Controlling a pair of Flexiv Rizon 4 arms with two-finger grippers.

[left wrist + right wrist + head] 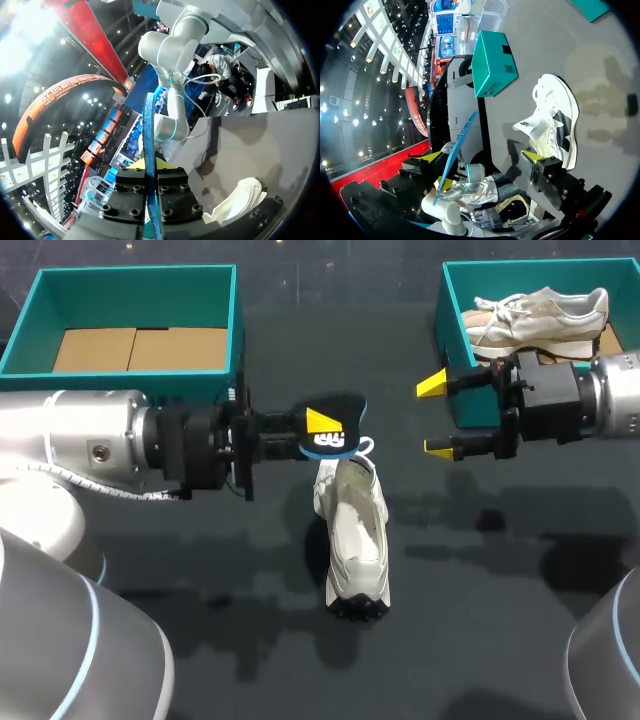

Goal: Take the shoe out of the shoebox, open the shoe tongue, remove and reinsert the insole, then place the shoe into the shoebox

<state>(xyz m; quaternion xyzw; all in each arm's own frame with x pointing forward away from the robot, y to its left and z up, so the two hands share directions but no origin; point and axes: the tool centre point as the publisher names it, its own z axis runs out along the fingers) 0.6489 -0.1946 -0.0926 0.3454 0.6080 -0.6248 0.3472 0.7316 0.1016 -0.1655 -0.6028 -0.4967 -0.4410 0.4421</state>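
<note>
While left fingers [321, 421] pinch insole [345, 408], shoe [357, 540] below

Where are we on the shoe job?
Done: white shoe is out on the table, insole removed. In hand: left pincer shut on the insole, clear of the shoe; right pincer open, empty. To do: reinsert the insole, then put the shoe into the empty shoebox.
</note>
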